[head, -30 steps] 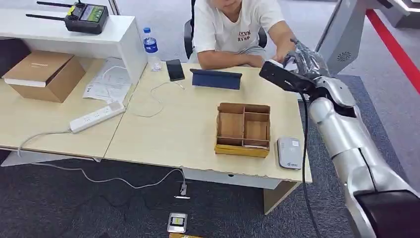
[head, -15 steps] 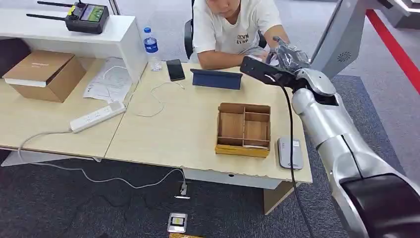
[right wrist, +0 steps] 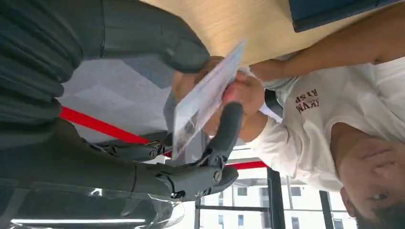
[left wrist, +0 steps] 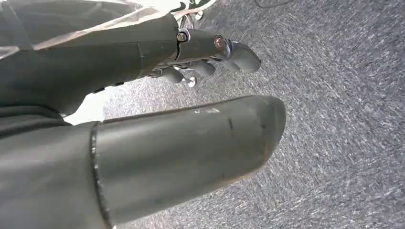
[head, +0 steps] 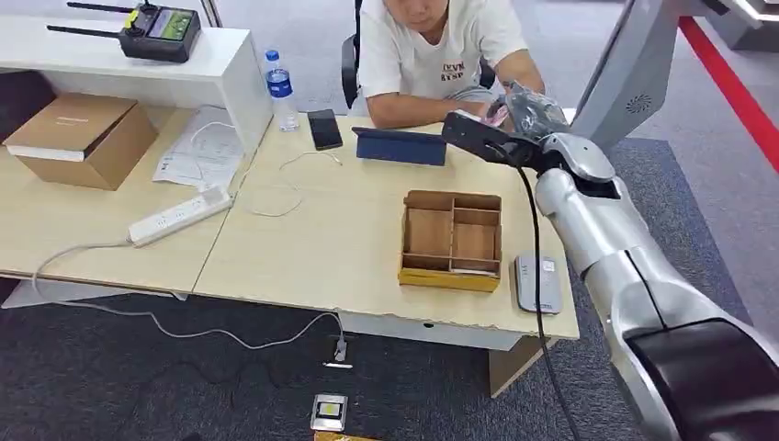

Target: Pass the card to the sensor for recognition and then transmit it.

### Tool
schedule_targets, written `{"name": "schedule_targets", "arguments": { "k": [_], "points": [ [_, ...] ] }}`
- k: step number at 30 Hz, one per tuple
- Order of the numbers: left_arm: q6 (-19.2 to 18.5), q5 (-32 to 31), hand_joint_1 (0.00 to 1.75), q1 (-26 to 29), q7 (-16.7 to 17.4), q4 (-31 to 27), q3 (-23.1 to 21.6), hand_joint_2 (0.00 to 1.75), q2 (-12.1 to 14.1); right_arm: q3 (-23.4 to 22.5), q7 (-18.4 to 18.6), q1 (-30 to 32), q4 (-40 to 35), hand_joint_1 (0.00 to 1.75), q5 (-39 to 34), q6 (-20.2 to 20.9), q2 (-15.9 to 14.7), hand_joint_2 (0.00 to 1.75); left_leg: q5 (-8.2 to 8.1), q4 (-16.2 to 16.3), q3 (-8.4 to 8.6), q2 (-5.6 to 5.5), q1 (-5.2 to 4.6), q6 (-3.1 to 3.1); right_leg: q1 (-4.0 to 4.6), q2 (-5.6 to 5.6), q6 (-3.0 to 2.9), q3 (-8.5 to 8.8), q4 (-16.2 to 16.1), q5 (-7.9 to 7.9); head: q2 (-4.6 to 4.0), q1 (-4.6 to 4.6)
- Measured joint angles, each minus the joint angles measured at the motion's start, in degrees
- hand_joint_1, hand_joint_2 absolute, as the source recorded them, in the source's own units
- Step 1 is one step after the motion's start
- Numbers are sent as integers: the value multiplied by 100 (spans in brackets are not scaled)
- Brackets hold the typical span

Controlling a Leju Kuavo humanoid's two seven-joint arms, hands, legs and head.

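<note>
My right hand (head: 531,112) is stretched over the table's far right corner, up by the seated person (head: 439,50). In the right wrist view that hand (right wrist: 119,162) pinches a pale, glossy card (right wrist: 205,95) between its thumb and a dark finger. The person's hand (right wrist: 241,90) grips the same card from the other side. The sensor (head: 536,282), a small grey-white reader, lies on the table near its front right edge, well short of the hand. My left hand (left wrist: 119,62) hangs over grey carpet, fingers apart, holding nothing.
A wooden compartment box (head: 452,241) stands beside the sensor. A blue case (head: 401,146), a phone (head: 324,129) and a water bottle (head: 279,90) sit at the table's far side. A power strip (head: 180,216) and a cardboard box (head: 83,138) lie to the left.
My right arm has swung left and farther out toward the person, carrying the card to their hand. The person's hand now meets the card.
</note>
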Motion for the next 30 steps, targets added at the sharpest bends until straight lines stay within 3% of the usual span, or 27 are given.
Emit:
{"name": "schedule_targets", "arguments": {
  "k": [14, 17, 21, 28, 29, 30],
  "points": [
    [9, 2, 0, 2, 15, 0, 0, 0, 0, 7, 17, -5, 92, 0, -136, -166, 28, 0, 2, 1, 1, 0, 0, -1, 0, 0, 0, 1, 0, 2, 0, -2],
    [11, 39, 0, 2, 59, -2, 0, 0, 0, -24, -125, -4, 92, 0, -552, -166, 22, 0, 2, 1, 1, 0, 0, -1, 0, 0, 0, 1, 0, 2, 0, 0],
    [17, 127, 0, 6, 133, 0, 2, 0, -2, -519, -352, 51, 87, 0, -2564, 1247, 11, 0, 2, 1, 4, 1, 0, -1, 0, 0, -1, -1, 0, 2, -2, -2],
    [17, 133, 0, 6, 133, 0, 4, 0, -2, -563, -369, 60, 85, 0, -2669, 1340, 7, 0, 2, 1, 3, 1, 0, -1, 0, 0, -1, 0, 0, 2, 0, -2],
    [20, 168, 0, 7, 151, 0, 11, 0, -2, -861, -498, 165, 26, 0, -3334, 1907, -30, 175, 2, 1, 3, 0, 0, -1, 0, 0, -1, 0, 0, 2, 0, 0],
    [22, 210, 0, 9, 157, 0, 15, 0, -4, -999, -569, 240, -24, 0, -3621, 2134, -70, 175, 2, 1, 3, 0, 0, -1, 0, 0, 0, 1, 0, 2, 0, -2]
  ]
}}
